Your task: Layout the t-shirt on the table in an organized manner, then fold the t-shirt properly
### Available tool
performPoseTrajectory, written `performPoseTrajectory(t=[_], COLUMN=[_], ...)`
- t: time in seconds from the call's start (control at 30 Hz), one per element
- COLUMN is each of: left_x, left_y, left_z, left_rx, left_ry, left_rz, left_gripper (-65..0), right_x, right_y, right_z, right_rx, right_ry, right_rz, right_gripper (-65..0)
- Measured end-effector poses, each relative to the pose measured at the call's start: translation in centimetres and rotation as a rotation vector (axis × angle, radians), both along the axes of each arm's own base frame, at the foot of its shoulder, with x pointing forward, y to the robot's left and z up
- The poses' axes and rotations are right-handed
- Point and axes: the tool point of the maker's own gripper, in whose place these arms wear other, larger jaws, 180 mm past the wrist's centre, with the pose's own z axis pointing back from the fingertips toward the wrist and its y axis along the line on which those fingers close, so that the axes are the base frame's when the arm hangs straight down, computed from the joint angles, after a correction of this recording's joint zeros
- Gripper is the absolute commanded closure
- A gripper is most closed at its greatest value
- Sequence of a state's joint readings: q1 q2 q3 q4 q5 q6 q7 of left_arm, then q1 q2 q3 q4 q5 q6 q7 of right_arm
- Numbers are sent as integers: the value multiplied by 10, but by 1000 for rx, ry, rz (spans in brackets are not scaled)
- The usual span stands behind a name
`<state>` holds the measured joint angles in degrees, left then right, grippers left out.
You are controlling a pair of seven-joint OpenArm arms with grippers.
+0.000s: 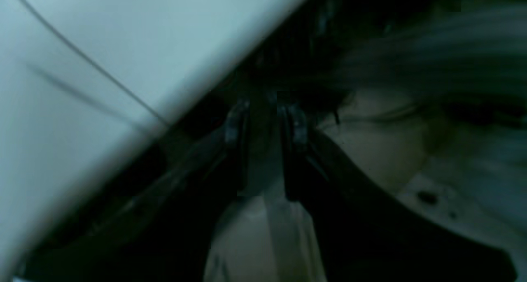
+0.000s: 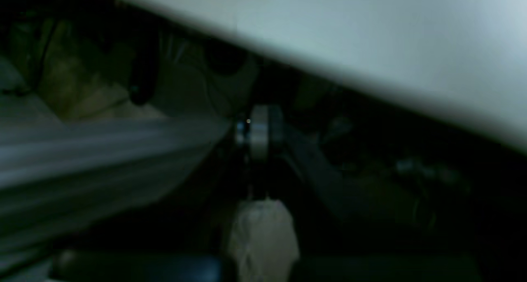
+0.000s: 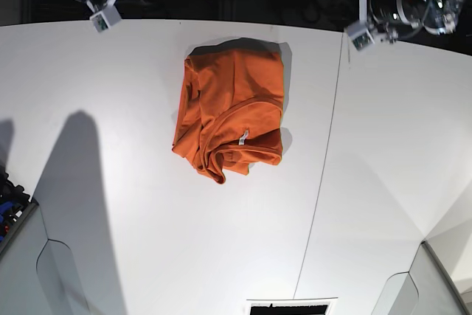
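T-shirt: we see the burnt-orange t-shirt [image 3: 230,108] lying crumpled in a rough heap a little toward 11 o'clock of the table's middle, its small white tag [image 3: 244,136] facing up near the lower folds.
Table: we see the white table [image 3: 147,219] with a thin dark seam [image 3: 324,167] running from 12 toward 6 o'clock, right of the shirt.
Left gripper: we find the left gripper [image 1: 265,121] up at 1 o'clock past the far table edge, well apart from the shirt; its fingers stand partly apart with nothing between them.
Right gripper: we find the right gripper [image 2: 257,129] at 11 o'clock, off the far edge; the blurred wrist view shows it closed and holding nothing.
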<state>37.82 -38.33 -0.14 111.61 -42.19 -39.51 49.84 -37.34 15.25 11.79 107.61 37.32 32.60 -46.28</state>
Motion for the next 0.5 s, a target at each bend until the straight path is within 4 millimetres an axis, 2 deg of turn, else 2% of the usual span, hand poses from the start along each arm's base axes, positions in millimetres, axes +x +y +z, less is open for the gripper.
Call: performPoseTrajectory(t=[0.13,0.23,0.37,0.5], left_x=[-42,-80,-135,-162], left_y=[10,21,24,26], left_z=[-29,-61,-105,-146], left_rx=[48,113,168,233], left_ry=[67,172,344,455], left_rz=[-17,-45,-70,-72], left_gripper=[-137,-137,-137,-137], right_x=[-39,-70,-110,-139], right_y=[-3,-1,2,-2], right_z=[-16,-36,-74,-114], right_rx=[-63,-96,-129,-154], right_ry=[90,155,276,428], right_rz=[101,188,267,322], right_gripper=[0,0,0,0])
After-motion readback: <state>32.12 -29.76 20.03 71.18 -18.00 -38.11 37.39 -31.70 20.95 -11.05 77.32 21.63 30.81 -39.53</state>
